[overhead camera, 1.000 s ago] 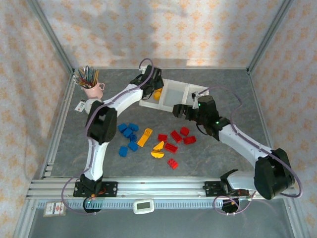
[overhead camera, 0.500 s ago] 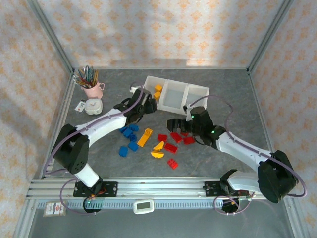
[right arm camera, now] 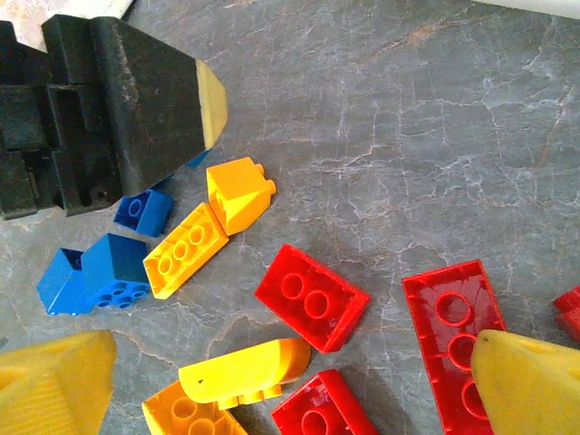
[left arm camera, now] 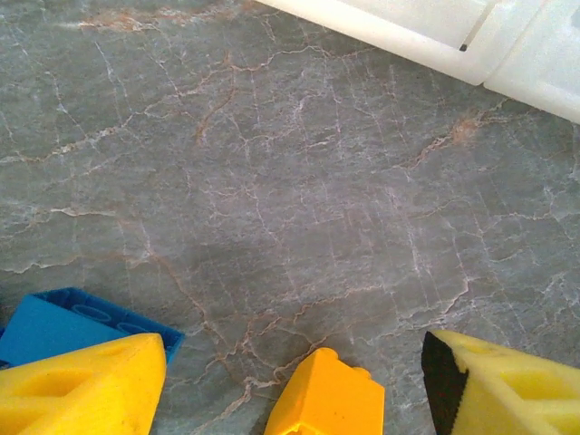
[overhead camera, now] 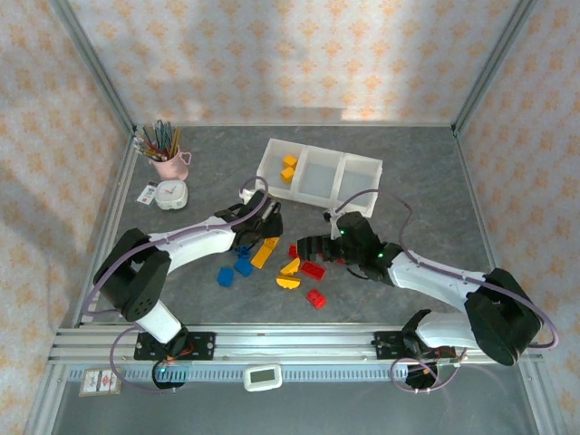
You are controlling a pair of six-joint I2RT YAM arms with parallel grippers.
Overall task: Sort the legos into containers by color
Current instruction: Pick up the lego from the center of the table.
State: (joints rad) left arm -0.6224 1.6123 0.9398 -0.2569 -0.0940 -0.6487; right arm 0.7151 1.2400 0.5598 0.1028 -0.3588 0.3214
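Hanging over the worktop point(overhead camera: 408, 154), left tool point(left arm camera: 294, 385) stood open, a yellow lego point(left arm camera: 326, 399) lying between its tips. Right tool point(right arm camera: 294, 390) gaped wide above red legos point(right arm camera: 313, 294). Two yellow legos point(overhead camera: 288, 168) sat in the containers point(overhead camera: 319, 174), left bin. Front-rail card point(overhead camera: 100, 382): print too small to read

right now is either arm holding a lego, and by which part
Nothing is held. The left gripper hangs open astride a yellow lego; the right gripper hangs open over red legos.
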